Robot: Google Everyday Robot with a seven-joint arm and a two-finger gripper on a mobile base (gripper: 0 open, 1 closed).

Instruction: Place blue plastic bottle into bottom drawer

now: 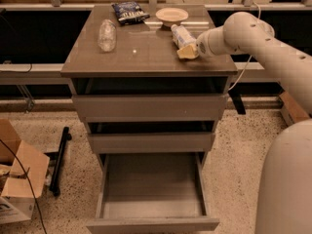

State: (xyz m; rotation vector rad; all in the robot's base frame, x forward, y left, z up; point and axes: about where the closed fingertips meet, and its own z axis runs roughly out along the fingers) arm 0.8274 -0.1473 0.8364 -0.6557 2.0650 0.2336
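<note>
The blue plastic bottle [180,34] lies on its side on the cabinet top at the back right, its pale label showing, just in front of a bowl. My gripper [188,51] hangs low over the top at the bottle's near end, touching or almost touching it. The arm reaches in from the right. The bottom drawer [152,191] is pulled open below, and its grey inside holds nothing. The two shallower drawers above it are pushed in.
A shorter clear crinkled bottle [107,34] lies on the left of the cabinet top [141,57]. A dark snack bag [129,11] and a pale bowl [171,15] sit at the back. A cardboard box [19,179] and a black bar [59,160] lie on the floor at left.
</note>
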